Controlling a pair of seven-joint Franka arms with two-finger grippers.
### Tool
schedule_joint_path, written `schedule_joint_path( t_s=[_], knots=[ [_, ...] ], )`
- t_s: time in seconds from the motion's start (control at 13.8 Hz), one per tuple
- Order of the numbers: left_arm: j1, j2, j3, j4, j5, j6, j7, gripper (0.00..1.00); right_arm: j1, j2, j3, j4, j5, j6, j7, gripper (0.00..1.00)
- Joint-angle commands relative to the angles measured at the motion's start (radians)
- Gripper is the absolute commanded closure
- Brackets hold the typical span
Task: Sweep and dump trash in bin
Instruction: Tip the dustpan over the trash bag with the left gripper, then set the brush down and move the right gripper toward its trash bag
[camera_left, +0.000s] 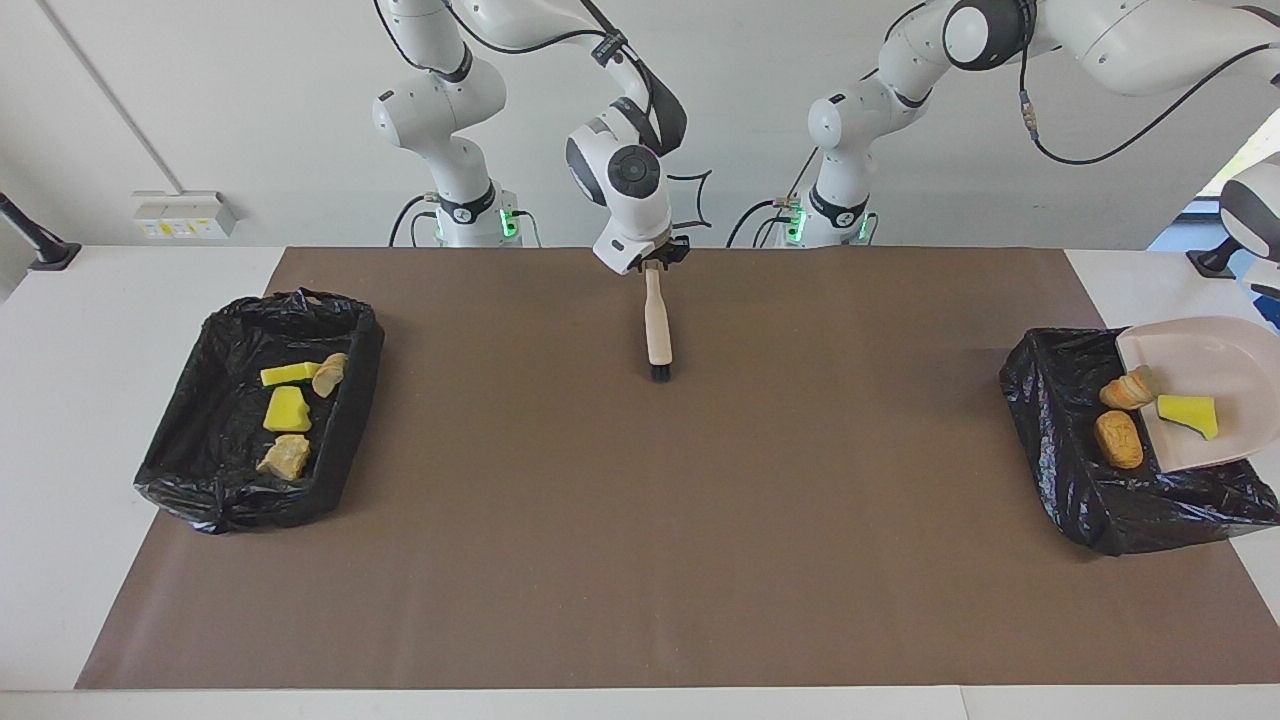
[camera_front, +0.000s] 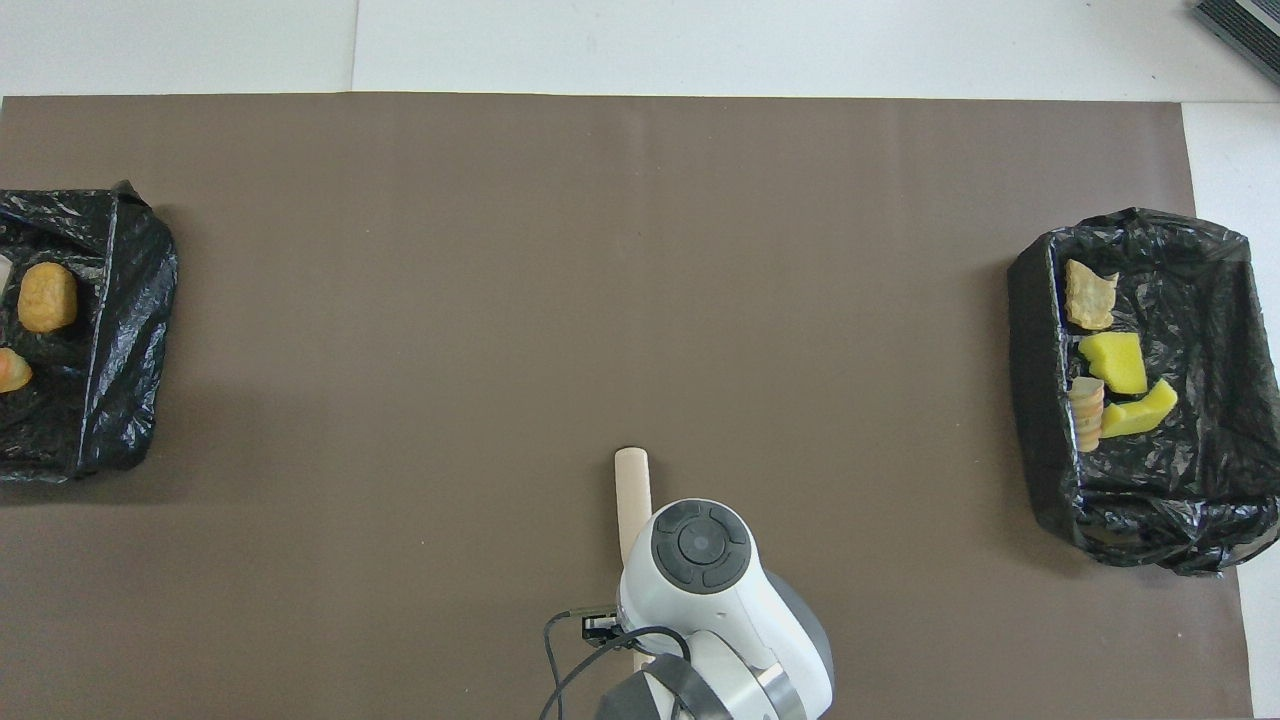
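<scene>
We see the right gripper (camera_left: 655, 263) low over the near middle of the brown paper mat (camera_left: 640, 560) that covers the white bench (camera_left: 90, 330). It sits at the handle of the pale wooden brush (camera_left: 657, 325), whose black bristles point away from the robots. We cannot tell how far its fingers are parted, or whether they grip the handle.

The left gripper is outside both views and is closed. What it holds we cannot see.

At the left arm's end of the bench, the pale pink plastic dustpan (camera_left: 1215, 350) tilts over a black-lined bin (camera_left: 1050, 440). A yellow green-backed sponge wedge (camera_left: 1188, 415) lies on the pan. A striped bread-like lump (camera_left: 1127, 389) is at its lip, and a golden-brown lump (camera_left: 1118, 439) is in the bin.

The black-lined tray bin (camera_left: 190, 470) at the right arm's end holds four scraps: two yellow sponge chunks (camera_left: 287, 410), a pale bread slice (camera_left: 330, 374) and a tan lump (camera_left: 285, 457).
</scene>
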Motion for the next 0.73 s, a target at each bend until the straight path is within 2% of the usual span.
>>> schedule_joint_path(
  t_s=[0.0, 0.15, 0.29, 0.65],
  knots=[
    [0.004, -0.03, 0.012, -0.003, 0.051, -0.008, -0.03, 1.0, -0.034, 0.031, -0.005, 0.046, -0.055, 0.015, -0.031, 0.0],
    [0.005, -0.05, 0.017, -0.003, 0.083, -0.004, -0.03, 1.0, -0.117, 0.03, -0.001, 0.083, -0.167, 0.022, -0.037, 0.0],
    [-0.005, -0.073, 0.017, -0.014, 0.095, -0.015, -0.057, 1.0, -0.196, 0.028, -0.002, 0.118, -0.221, 0.012, -0.037, 0.0],
    [-0.021, -0.2, 0.014, -0.254, 0.259, 0.059, -0.326, 1.0, -0.442, 0.014, -0.004, 0.183, -0.364, -0.024, -0.039, 0.0]
  ],
)
